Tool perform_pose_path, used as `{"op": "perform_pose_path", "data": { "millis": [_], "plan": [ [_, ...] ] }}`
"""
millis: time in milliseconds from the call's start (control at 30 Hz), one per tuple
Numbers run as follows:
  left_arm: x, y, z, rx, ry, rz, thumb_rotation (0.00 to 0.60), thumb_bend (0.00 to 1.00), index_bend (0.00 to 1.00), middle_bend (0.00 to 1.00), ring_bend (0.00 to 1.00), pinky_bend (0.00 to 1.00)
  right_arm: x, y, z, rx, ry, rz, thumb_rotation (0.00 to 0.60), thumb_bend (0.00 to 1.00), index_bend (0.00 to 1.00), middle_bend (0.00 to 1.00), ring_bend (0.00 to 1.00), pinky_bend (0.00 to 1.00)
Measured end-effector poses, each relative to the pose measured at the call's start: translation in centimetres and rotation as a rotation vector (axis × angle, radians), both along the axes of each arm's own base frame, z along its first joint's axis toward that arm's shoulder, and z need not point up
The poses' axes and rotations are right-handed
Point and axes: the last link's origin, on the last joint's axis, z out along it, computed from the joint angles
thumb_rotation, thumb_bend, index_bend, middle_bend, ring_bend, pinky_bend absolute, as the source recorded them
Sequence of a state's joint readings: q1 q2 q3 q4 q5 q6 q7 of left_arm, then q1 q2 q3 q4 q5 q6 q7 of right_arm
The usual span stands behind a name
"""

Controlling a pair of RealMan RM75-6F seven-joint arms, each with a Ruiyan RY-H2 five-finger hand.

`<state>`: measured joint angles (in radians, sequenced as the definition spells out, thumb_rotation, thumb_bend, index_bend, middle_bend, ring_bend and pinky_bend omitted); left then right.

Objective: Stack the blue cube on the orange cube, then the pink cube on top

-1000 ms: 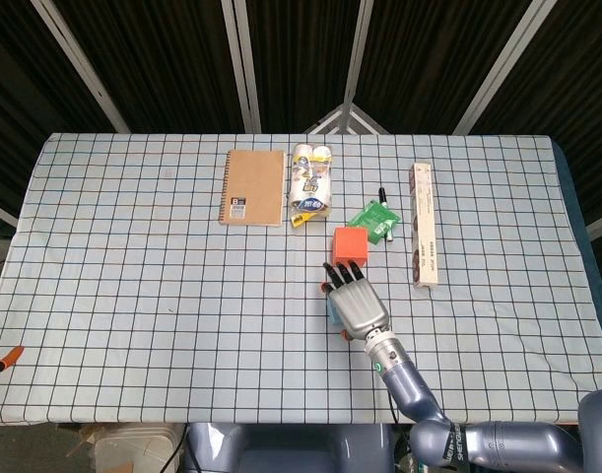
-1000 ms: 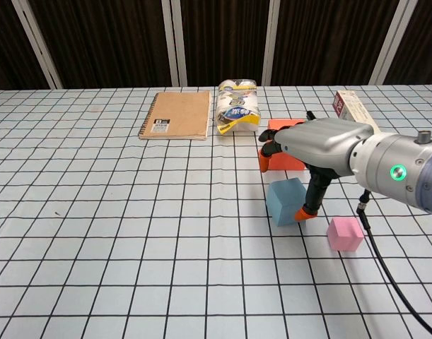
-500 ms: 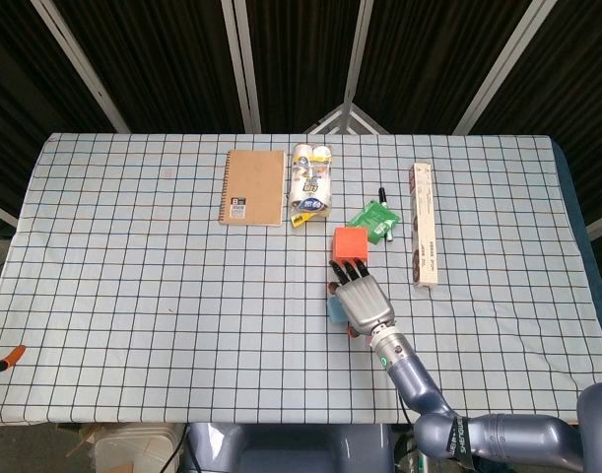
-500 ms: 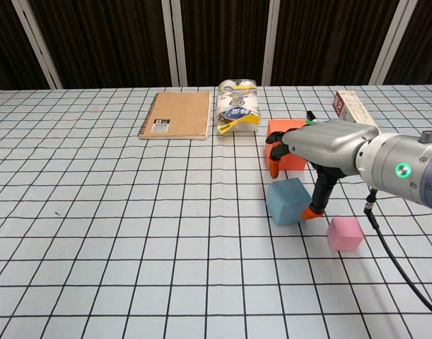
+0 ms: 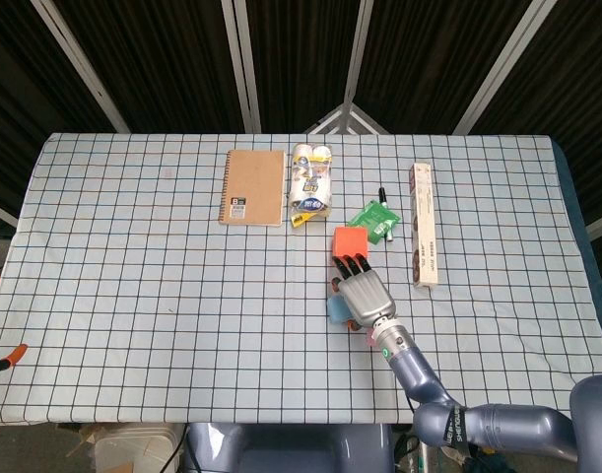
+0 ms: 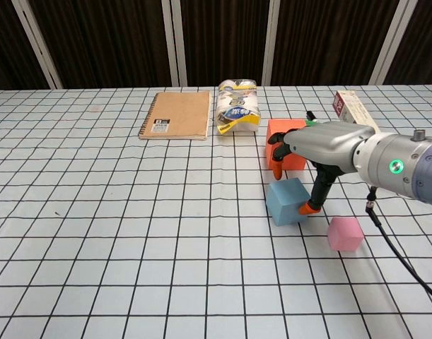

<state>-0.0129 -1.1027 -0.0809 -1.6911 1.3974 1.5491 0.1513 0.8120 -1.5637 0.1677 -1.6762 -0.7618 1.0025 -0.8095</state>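
The blue cube [image 6: 285,201] sits on the checked tablecloth, just in front of the orange cube [image 6: 279,131]. My right hand [image 6: 322,152] hovers over both, fingers apart. Its thumb tip touches the blue cube's right side, and its orange-tipped fingers [image 6: 275,167] hang in front of the orange cube, above the blue cube's far edge. The pink cube [image 6: 345,234] lies alone to the right, nearer me. In the head view my right hand [image 5: 365,296] covers only the right part of the blue cube [image 5: 335,307], and the orange cube [image 5: 350,241] shows just past the fingertips. My left hand just shows at the left edge of the head view.
A brown notebook [image 6: 174,116] and a yellow-white packet [image 6: 237,109] lie at the back. A long box [image 5: 424,225] lies to the right of the cubes. A green packet [image 5: 376,219] and a black pen [image 5: 382,194] lie just behind the orange cube.
My right hand has slid away from me over the blue cube, toward the orange cube. The thumb has shifted a little up the blue cube's side. The cubes have stayed where they were.
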Motion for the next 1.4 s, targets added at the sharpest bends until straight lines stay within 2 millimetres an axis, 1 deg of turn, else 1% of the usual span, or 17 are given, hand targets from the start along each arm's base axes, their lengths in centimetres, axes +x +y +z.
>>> {"op": "perform_pose_path", "data": {
  "millis": [200, 567, 767, 967, 1033, 1167, 1300, 1400],
  "plan": [
    [0.0, 0.1, -0.2, -0.002, 0.006, 0.004, 0.600, 0.12, 0.06, 0.00, 0.00, 0.00, -0.5, -0.2, -0.2, 0.004, -0.002, -0.008, 0.600, 0.28, 0.41, 0.00, 0.00, 0.00],
    [0.1, 0.1, -0.2, -0.003, 0.005, 0.004, 0.600, 0.12, 0.07, 0.00, 0.00, 0.00, -0.3, 0.1, 0.4, -0.006, -0.016, 0.007, 0.600, 0.32, 0.45, 0.00, 0.00, 0.00],
    [0.1, 0.1, -0.1, -0.004, -0.003, 0.000, 0.600, 0.13, 0.07, 0.00, 0.00, 0.00, 0.3, 0.8, 1.4, -0.022, -0.022, 0.024, 0.600, 0.32, 0.45, 0.00, 0.00, 0.00],
    [0.0, -0.1, 0.1, -0.004, -0.012, -0.007, 0.600, 0.12, 0.07, 0.00, 0.00, 0.00, 1.5, 1.2, 3.2, -0.056, -0.008, 0.051, 0.600, 0.32, 0.45, 0.00, 0.00, 0.00],
    [0.0, -0.2, 0.2, -0.004, -0.015, -0.009, 0.600, 0.12, 0.07, 0.00, 0.00, 0.00, 2.1, 1.0, 4.0, -0.073, -0.001, 0.052, 0.600, 0.32, 0.45, 0.00, 0.00, 0.00],
    [0.0, -0.3, 0.4, 0.005, -0.024, -0.011, 0.600, 0.12, 0.07, 0.00, 0.00, 0.00, 2.5, 0.1, 5.4, -0.091, 0.014, 0.016, 0.600, 0.32, 0.45, 0.00, 0.00, 0.00],
    [-0.3, -0.2, 0.7, 0.011, -0.034, -0.001, 0.600, 0.12, 0.07, 0.00, 0.00, 0.00, 2.5, -1.5, 7.1, -0.109, 0.050, -0.043, 0.600, 0.34, 0.45, 0.00, 0.00, 0.00],
    [-0.3, -0.1, 0.7, 0.010, -0.033, 0.000, 0.600, 0.12, 0.07, 0.00, 0.00, 0.00, 2.6, -2.6, 8.0, -0.103, 0.062, -0.090, 0.600, 0.34, 0.45, 0.00, 0.00, 0.00]
  ]
}}
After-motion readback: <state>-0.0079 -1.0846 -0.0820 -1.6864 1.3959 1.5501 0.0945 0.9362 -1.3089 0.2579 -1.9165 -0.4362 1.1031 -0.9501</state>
